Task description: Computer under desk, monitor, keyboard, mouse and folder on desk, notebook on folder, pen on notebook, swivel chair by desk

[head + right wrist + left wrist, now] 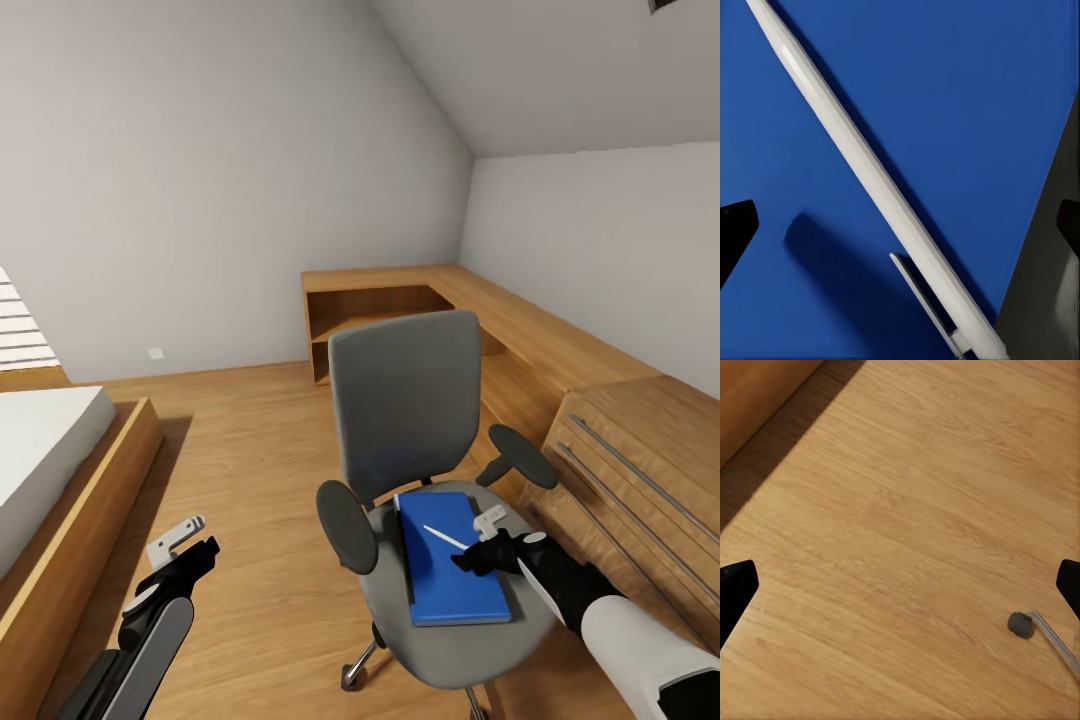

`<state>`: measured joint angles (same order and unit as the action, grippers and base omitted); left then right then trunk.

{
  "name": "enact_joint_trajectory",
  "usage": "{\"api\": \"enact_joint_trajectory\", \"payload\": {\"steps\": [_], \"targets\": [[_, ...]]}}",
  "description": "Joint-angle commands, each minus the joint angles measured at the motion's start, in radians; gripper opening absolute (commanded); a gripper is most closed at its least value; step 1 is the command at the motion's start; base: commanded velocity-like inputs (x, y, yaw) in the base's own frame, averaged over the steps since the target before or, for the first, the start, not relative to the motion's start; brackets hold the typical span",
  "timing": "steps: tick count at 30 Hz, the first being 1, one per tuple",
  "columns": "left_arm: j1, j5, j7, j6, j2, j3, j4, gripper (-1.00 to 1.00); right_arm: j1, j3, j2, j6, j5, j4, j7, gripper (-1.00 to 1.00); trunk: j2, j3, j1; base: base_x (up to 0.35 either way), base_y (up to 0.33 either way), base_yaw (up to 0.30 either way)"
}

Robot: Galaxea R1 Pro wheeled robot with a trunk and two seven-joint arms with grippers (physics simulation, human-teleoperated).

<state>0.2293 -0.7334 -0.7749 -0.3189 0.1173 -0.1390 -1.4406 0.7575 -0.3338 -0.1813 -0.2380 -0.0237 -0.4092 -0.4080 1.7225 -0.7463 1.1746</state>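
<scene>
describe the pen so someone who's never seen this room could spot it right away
Find the grey swivel chair in the middle of the wood floor. A flat blue folder lies on its seat, and the pen lies slantwise on that folder, just ahead of the right hand. It is the only thin white stick there.

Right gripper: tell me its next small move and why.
Probably lower the right gripper a little and shut it on the pen. The pen lies on the blue folder on the swivel chair, and the wrist view shows it running between the open fingers, not yet pinched.
</scene>
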Motion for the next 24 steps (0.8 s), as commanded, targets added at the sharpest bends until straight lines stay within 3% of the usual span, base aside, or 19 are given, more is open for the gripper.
{"api": "enact_joint_trajectory", "payload": {"steps": [1,19,24], "targets": [[0.001,-0.004,-0.007,-0.003,0.001,-0.002,-0.001,1.00,0.000,-0.002,-0.001,-0.005,-0.002,-0.002,-0.003,1.00,0.000,-0.001,0.000,0.000,0.000,0.000],[0.001,-0.004,-0.007,-0.003,0.001,-0.002,-0.001,1.00,0.000,-0.002,-0.005,0.003,-0.002,-0.002,-0.011,1.00,0.000,-0.001,0.000,0.000,0.000,0.000],[0.001,-0.004,-0.007,-0.003,0.001,-0.002,-0.001,1.00,0.000,-0.002,-0.013,0.014,-0.002,-0.002,-0.060,1.00,0.000,-0.001,0.000,0.000,0.000,0.000]]}}
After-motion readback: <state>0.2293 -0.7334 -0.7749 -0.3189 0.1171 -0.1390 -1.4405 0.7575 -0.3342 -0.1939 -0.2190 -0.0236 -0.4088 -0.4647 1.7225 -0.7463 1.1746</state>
